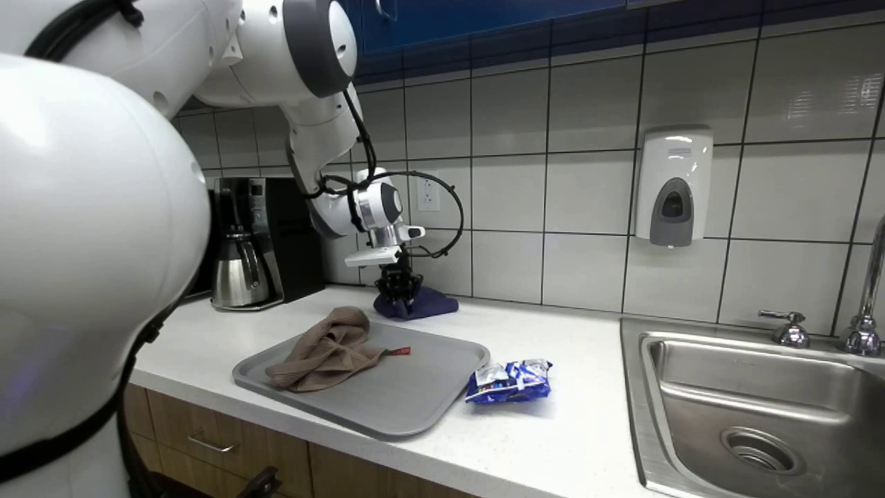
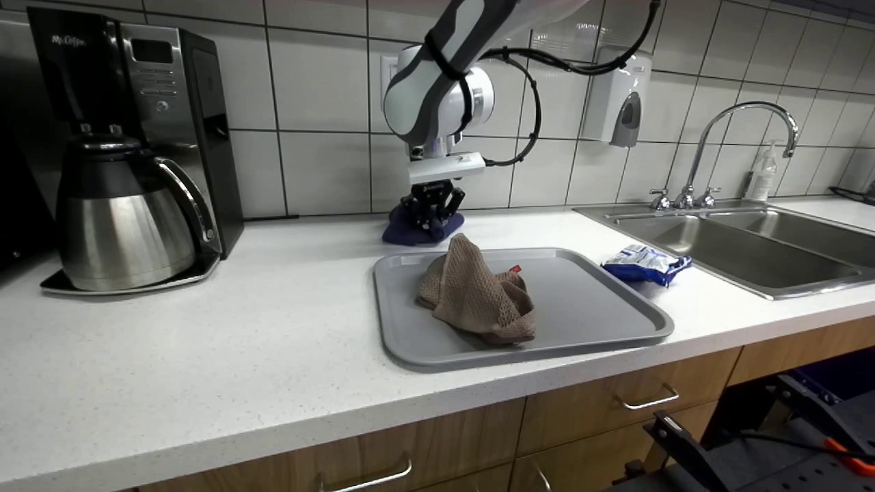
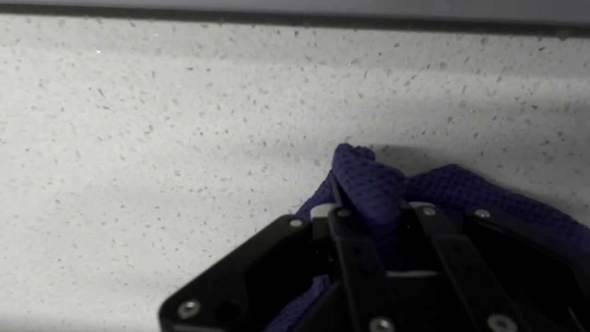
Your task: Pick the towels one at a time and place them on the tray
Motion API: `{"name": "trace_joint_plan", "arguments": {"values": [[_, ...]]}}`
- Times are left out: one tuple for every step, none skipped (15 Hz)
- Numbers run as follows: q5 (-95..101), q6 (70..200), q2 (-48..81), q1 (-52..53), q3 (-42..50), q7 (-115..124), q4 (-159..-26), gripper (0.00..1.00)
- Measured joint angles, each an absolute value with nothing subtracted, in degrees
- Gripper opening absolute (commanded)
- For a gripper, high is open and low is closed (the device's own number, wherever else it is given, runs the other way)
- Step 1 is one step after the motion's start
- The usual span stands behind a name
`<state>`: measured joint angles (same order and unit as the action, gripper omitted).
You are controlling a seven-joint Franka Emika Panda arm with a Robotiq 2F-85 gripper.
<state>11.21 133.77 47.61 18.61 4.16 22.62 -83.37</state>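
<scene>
The dark navy towel (image 1: 435, 305) lies crumpled on the counter close to the tiled wall, behind the tray. My gripper (image 3: 372, 203) points down into it, and a bunched fold of the navy cloth (image 3: 371, 180) is pinched between its fingers. In both exterior views the gripper (image 2: 432, 219) is low over this towel, which still rests on the counter; parts of the cloth are hidden by the jaws. On the grey tray (image 1: 415, 394), the beige-brown towel (image 2: 478, 294) sits rumpled toward one side with a small red tag. A grey strip of the tray (image 3: 295, 6) crosses the top of the wrist view.
A shiny blue-and-white packet (image 1: 511, 382) lies just beside the tray, between it and the steel sink (image 1: 747, 401). A coffee maker with a steel carafe (image 2: 130, 219) stands at the far end. The tiled wall (image 1: 508, 263) rises close behind the gripper.
</scene>
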Motion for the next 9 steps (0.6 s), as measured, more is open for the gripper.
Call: {"name": "trace_joint_plan", "arguments": {"values": [[11.34,134.84,46.72,18.76,4.56,22.76,-84.5,0.04],[11.49,135.75,45.7,18.87,4.82,22.93,-85.78,0.04],[11.71,136.68,44.49,19.05,5.08,23.12,-87.28,0.04],[12.04,137.4,43.21,19.33,5.33,23.3,-88.87,0.04],[12.52,137.98,41.8,19.67,5.55,23.63,-90.55,0.04],[13.1,138.41,40.31,20.06,5.72,24.05,-92.37,0.04],[13.78,138.71,38.67,20.54,5.88,24.58,-94.34,0.04],[14.49,138.94,37.07,21.04,6.03,25.13,-96.27,0.04],[15.47,139.14,35.37,21.56,6.13,25.96,-98.26,0.04]]}}
